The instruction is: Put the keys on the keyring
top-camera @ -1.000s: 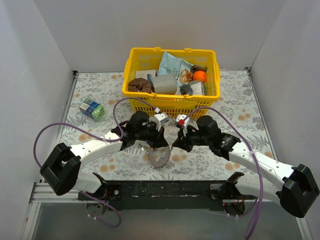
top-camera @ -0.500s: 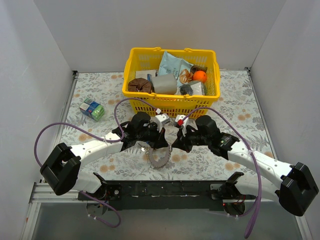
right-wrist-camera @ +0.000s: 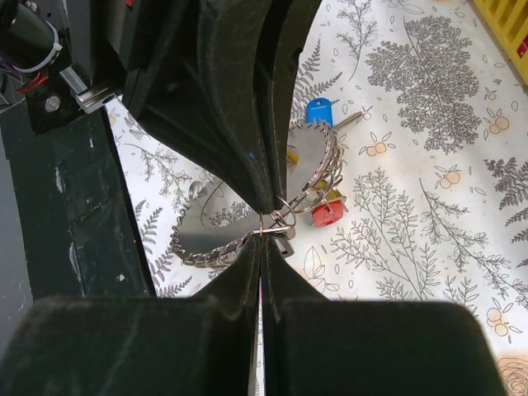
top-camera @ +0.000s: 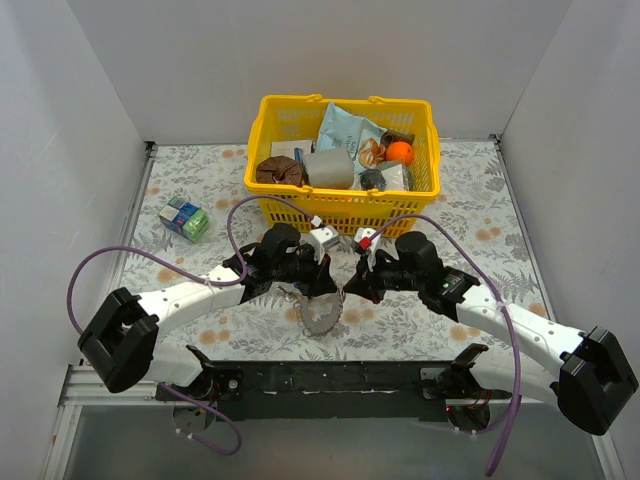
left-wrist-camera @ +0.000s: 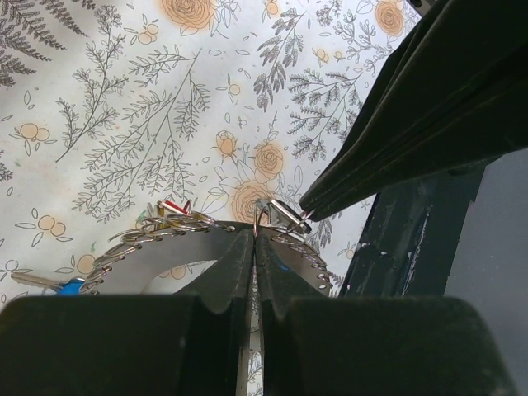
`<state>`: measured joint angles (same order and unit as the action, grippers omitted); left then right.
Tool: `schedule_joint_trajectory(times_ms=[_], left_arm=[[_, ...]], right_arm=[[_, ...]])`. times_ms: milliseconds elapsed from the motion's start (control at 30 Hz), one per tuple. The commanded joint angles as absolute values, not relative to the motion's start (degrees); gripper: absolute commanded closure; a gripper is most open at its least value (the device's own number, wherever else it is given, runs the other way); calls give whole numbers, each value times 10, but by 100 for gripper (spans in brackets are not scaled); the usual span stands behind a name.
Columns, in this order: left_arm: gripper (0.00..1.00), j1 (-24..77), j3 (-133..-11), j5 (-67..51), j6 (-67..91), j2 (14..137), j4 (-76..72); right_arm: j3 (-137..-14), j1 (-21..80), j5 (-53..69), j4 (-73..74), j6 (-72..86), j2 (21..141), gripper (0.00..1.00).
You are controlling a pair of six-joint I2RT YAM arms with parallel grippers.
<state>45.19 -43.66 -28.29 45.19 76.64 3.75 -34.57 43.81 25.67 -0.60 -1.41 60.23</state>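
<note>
Keyring (top-camera: 322, 316) at mid-table (top-camera: 470, 215), near edge. Left gripper (left-wrist-camera: 254, 241) and right gripper (right-wrist-camera: 261, 239) meet tip to tip, each pressed together, pinching its rim. Blue key (right-wrist-camera: 318, 110) and red key (right-wrist-camera: 326, 214) against rim.

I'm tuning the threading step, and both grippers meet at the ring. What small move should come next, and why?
Probably hold the left gripper clamped on the keyring rim and let the right gripper ease its small wire loop along that rim. Both are shut, tip to tip, with the red key beside the loop, so only a fine slide seems safe.
</note>
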Motion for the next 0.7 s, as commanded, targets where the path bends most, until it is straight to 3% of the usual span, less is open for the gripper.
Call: schedule_joint_trajectory(times_ms=[0, 667], left_arm=[[100, 454, -436, -282, 450, 737, 12], [100, 455, -433, -292, 451, 732, 11]], right_arm=[[-340, 432, 267, -40, -9, 596, 99], [-339, 422, 265, -51, -4, 616, 99]])
